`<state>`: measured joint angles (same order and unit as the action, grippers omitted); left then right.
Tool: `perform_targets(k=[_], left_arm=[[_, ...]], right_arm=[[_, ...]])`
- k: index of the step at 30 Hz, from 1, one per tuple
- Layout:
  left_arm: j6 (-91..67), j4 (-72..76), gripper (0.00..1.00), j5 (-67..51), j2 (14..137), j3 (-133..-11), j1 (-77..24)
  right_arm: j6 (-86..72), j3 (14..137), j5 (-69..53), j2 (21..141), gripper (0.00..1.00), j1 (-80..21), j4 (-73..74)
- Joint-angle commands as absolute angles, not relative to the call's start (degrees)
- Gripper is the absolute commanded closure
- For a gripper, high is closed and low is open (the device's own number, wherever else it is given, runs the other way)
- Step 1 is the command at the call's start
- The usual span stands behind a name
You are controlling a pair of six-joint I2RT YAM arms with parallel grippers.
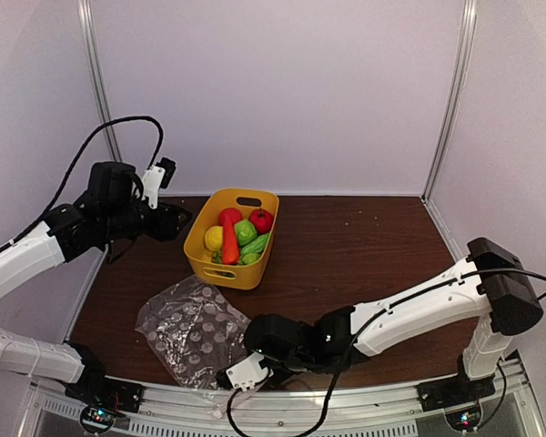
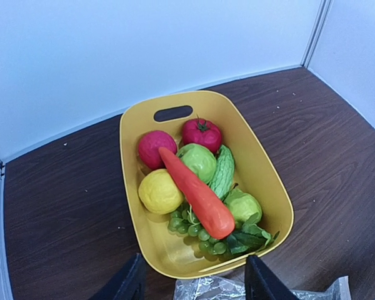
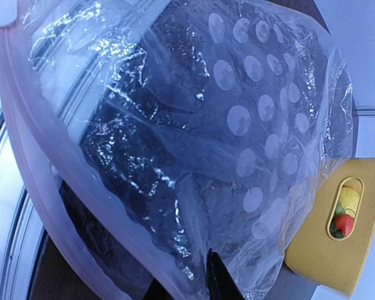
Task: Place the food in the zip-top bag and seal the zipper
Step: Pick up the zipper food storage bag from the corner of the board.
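The food lies in a yellow basket (image 1: 197, 238): an orange carrot (image 2: 197, 190), a red tomato (image 2: 202, 133), a yellow round fruit (image 2: 159, 190), green round fruits (image 2: 199, 161), a green cucumber (image 2: 224, 172) and grapes (image 2: 197, 228). My left gripper (image 2: 197, 276) hangs open and empty high up to the left of the basket. The clear dotted zip-top bag (image 1: 191, 332) lies in front of the basket. My right gripper (image 3: 187, 281) is at the bag's near right edge, its fingers (image 3: 217, 275) close together with the plastic (image 3: 237, 125) between them. The pale pink zipper (image 3: 25, 144) runs along the bag's mouth.
White walls close in the dark wooden table (image 1: 364, 246) at the back and sides. The table's metal front rail (image 1: 346, 401) runs just below the bag and the right arm. The basket also shows in the right wrist view (image 3: 337, 250), beyond the bag.
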<state>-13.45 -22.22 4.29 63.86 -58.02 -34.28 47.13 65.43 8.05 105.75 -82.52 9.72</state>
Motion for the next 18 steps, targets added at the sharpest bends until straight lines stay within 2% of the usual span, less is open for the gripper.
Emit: perform_targets(k=[1,3,8,14,18], left_arm=[[-12.5,-20.4,0.45,5.6,61.6,-57.0,-34.1],[-11.7,-21.0,0.45,6.0,61.3,-57.8,-34.1],[-9.7,-22.7,0.44,7.1,61.1,-62.8,-34.1],[-9.5,-24.6,0.42,4.4,65.1,-69.4,-34.1],[-11.5,-23.9,0.42,1.1,68.6,-72.7,-34.3]], right_arm=[[44.1,71.0,8.9,100.3,0.92,-82.8,14.6],[42.8,73.0,6.6,96.3,1.0,-82.7,18.5],[36.6,80.4,1.8,87.5,1.0,-78.0,29.7],[29.6,87.5,-9.5,76.2,1.0,-57.3,37.0],[31.0,87.1,-5.8,68.7,1.0,-45.0,37.6]])
